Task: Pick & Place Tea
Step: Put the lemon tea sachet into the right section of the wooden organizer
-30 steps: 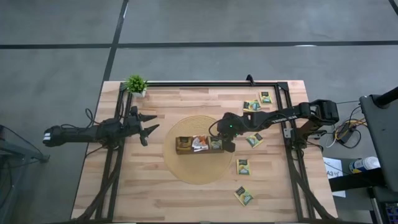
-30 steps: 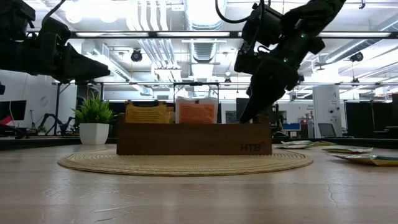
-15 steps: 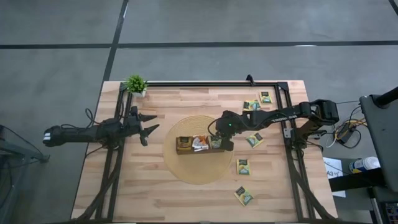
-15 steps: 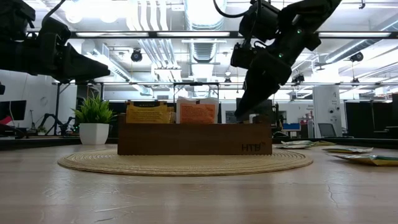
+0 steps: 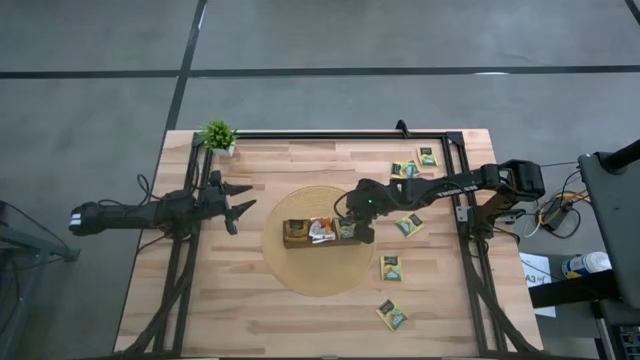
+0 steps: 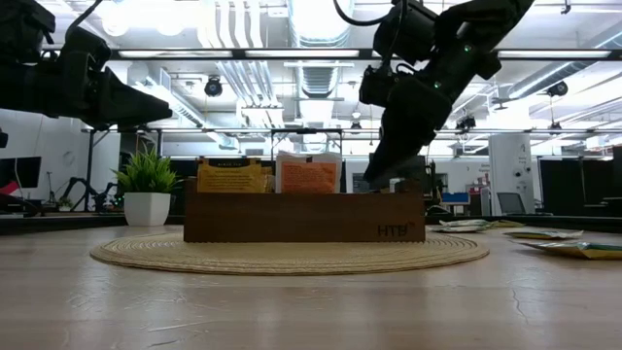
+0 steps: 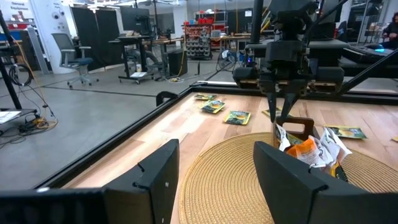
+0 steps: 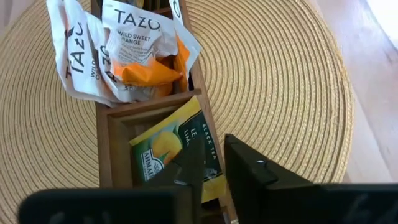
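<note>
I'm idling the left pincer open left of the tray. My right pincer, barely parted, is hovering over the green sachet in the tray's end compartment; it may snag and drag out.

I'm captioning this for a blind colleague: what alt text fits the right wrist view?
The right gripper hovers just above a dark green and yellow tea sachet lying in the end compartment of a wooden tray. White-and-orange sachets fill the next compartment; the tray sits on a round woven mat.
</note>
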Controlling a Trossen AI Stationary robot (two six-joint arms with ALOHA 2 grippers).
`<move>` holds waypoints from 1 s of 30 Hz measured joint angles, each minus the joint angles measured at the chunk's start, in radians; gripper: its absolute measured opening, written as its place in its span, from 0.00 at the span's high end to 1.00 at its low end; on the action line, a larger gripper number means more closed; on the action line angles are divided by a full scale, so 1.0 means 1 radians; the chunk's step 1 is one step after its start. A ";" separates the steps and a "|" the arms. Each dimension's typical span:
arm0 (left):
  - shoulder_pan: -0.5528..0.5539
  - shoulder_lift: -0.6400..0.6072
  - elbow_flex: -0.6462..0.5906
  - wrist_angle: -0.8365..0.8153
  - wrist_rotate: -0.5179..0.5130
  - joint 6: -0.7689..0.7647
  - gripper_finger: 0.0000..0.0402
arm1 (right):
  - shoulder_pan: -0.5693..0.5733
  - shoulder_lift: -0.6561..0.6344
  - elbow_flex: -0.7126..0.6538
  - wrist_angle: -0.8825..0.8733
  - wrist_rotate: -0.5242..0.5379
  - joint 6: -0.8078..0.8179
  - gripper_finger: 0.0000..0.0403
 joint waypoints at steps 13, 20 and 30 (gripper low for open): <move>0.000 0.000 0.000 0.000 0.000 0.000 0.50 | -0.001 0.118 0.042 -0.009 -0.014 0.001 0.66; 0.000 0.000 0.000 0.000 0.000 0.000 0.50 | -0.001 0.127 0.100 -0.051 -0.023 -0.011 0.78; 0.001 0.000 0.000 0.000 0.000 0.000 0.50 | 0.000 0.121 0.118 -0.109 0.001 -0.015 0.97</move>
